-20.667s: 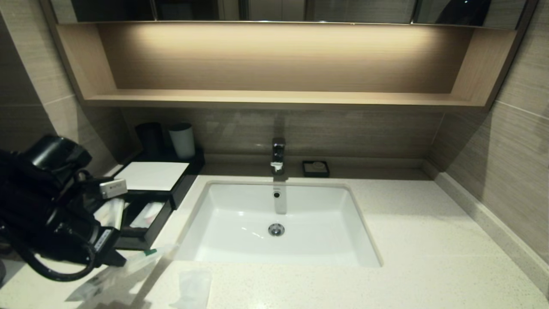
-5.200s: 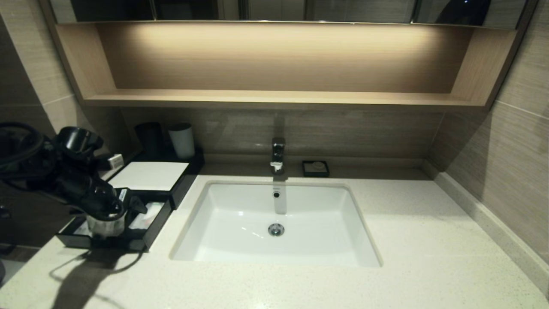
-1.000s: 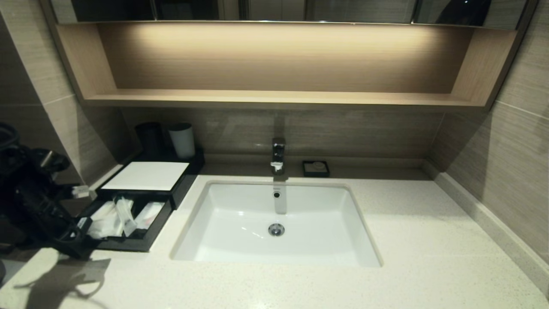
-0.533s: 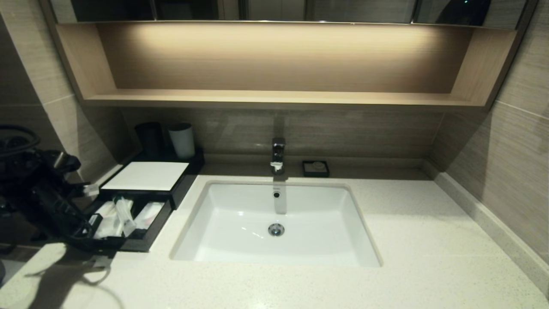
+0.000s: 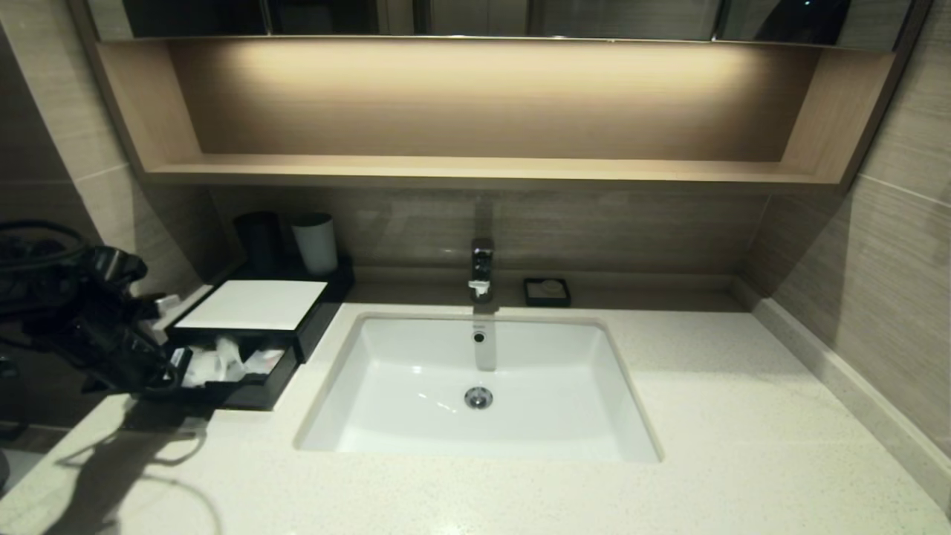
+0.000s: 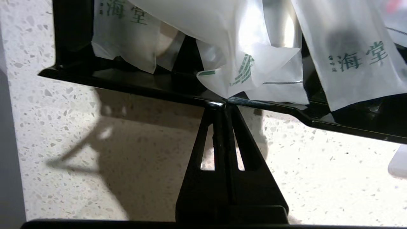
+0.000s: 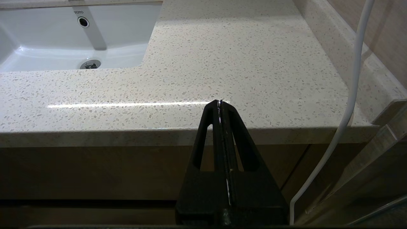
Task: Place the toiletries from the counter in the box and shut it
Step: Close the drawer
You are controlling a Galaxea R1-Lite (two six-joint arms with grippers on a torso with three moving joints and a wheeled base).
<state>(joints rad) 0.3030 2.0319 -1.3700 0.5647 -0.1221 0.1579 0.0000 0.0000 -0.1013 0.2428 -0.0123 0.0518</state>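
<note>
left gripper [image 6: 225, 105] — fingers pressed together, tips against the front wall of the box [image 5: 256, 394] drawer on the counter [image 5: 520, 490]. toiletries [image 6: 241, 54] lie inside, corners overhanging the wall; likely risk — pinched plastic jamming closure. right gripper [image 7: 220, 102]: fingers together, parked off the counter's front edge.

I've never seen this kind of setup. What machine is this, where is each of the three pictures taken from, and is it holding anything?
It is a two-armed robot at a bathroom counter. The wide picture comes from its head; the other two come from cameras on its wrists. The left end effector, fingers shut and holding nothing, presses against the front edge of the drawer of the black box, which holds the wrapped toiletries. The right end effector, also shut and empty, is parked by the counter's front edge, near the sink.
</note>
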